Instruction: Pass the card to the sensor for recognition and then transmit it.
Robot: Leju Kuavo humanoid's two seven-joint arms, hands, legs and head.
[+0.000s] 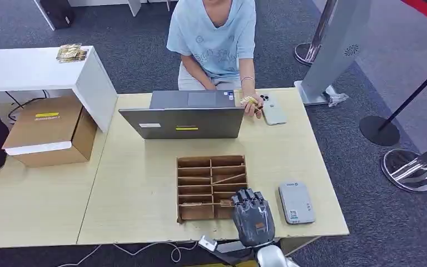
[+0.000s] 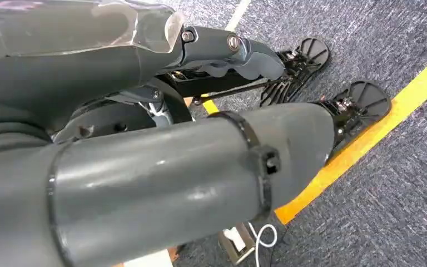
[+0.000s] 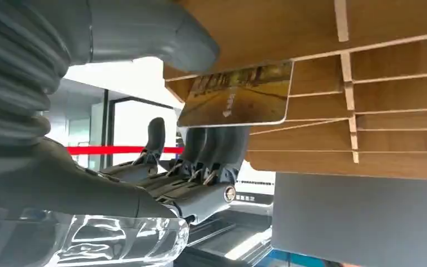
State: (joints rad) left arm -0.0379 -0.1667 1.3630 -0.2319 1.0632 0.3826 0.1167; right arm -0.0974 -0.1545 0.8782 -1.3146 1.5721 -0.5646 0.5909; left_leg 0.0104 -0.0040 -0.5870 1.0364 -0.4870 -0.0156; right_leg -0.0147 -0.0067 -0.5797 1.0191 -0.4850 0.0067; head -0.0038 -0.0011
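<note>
A card (image 3: 236, 95) with a glossy golden-brown printed face and a white edge is seen in the centre of the right wrist view, standing out from the wooden slotted rack (image 1: 212, 186). The right hand (image 1: 252, 214) is open around it, thumb on one side and fingers (image 3: 214, 146) on the other. A flat grey sensor (image 1: 296, 202) is lain on the bench (image 1: 144, 183), lower right of centre in the head view, just beside the rack.

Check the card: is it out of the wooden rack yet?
Cannot tell. The card sits at the rack's near edge, by the right hand's fingers.
</note>
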